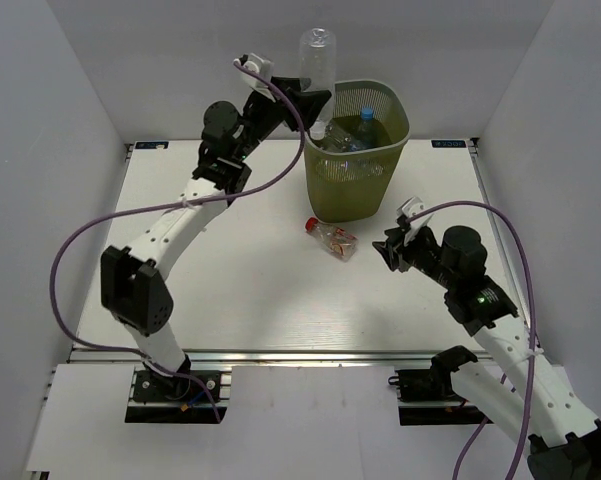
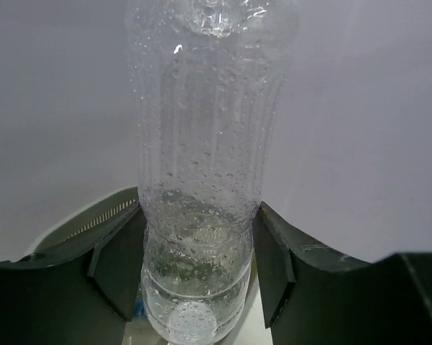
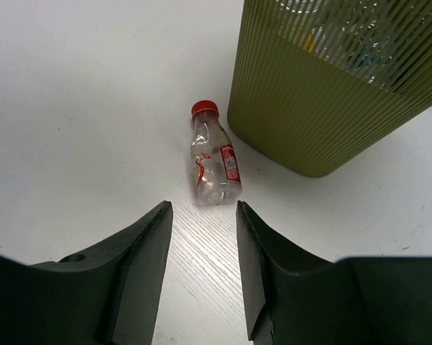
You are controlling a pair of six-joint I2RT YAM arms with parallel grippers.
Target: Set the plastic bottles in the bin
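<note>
Tabletop [image 1: 240,290] is white and faintly grained, boxed in by plain pale walls [image 1: 80,80]. Your left gripper [image 2: 198,266] is clamped on a clear bottle [image 2: 205,144], which stands vertical over the left rim of the bin [image 1: 358,180]. A red-capped bottle [image 3: 214,165] lies on its side just in front of the bin, cap pointing left. Your right gripper [image 3: 201,273] hangs near it, fingers apart.

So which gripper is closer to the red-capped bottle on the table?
Right. The right gripper is open short of the red-capped bottle; the left gripper is at the bin rim, holding a clear bottle.
</note>
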